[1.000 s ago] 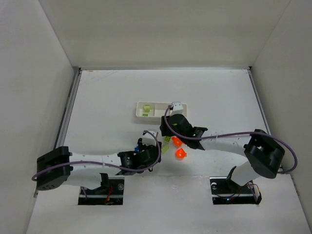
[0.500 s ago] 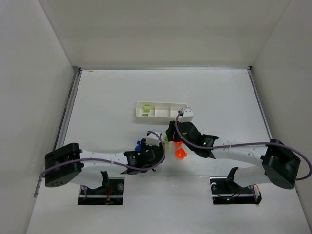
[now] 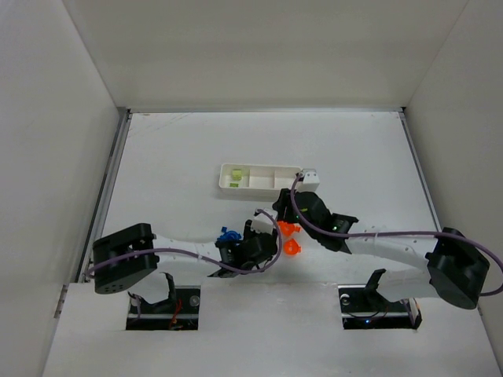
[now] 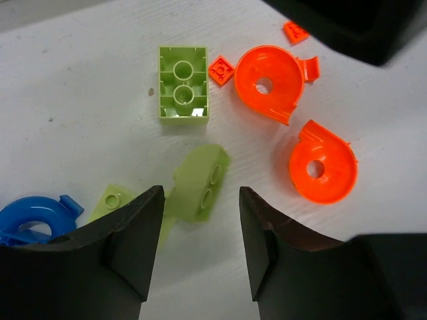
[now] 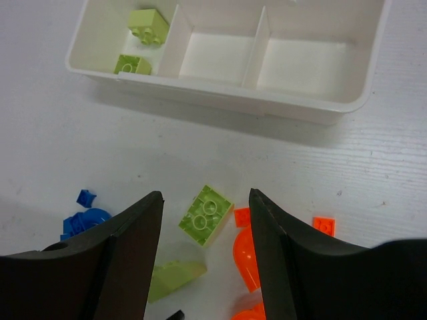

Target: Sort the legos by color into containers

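The loose legos lie in a pile just in front of the white tray (image 3: 259, 188). The left wrist view shows an upturned green brick (image 4: 183, 91), a green sloped piece (image 4: 200, 183), a small green plate (image 4: 112, 199), a blue round piece (image 4: 33, 220) and two orange round pieces (image 4: 270, 83) (image 4: 322, 170). My left gripper (image 4: 198, 233) (image 3: 266, 236) stands open, the sloped piece just ahead of its tips. My right gripper (image 5: 205, 200) (image 3: 280, 216) hangs open above the green brick (image 5: 207, 215). The tray's (image 5: 220, 107) left compartment holds two green bricks (image 5: 148, 25) (image 5: 132, 65).
Small orange plates (image 5: 324, 225) (image 4: 221, 69) and a tiny blue bit (image 5: 84, 197) lie among the pile. Both grippers crowd the same small patch, the right wrist's black body (image 4: 347, 27) close over the orange pieces. White walls enclose the table.
My left gripper has slid right and forward into the pile. The right gripper has shifted slightly right over the pile, and the green pieces are now covered in the top view.
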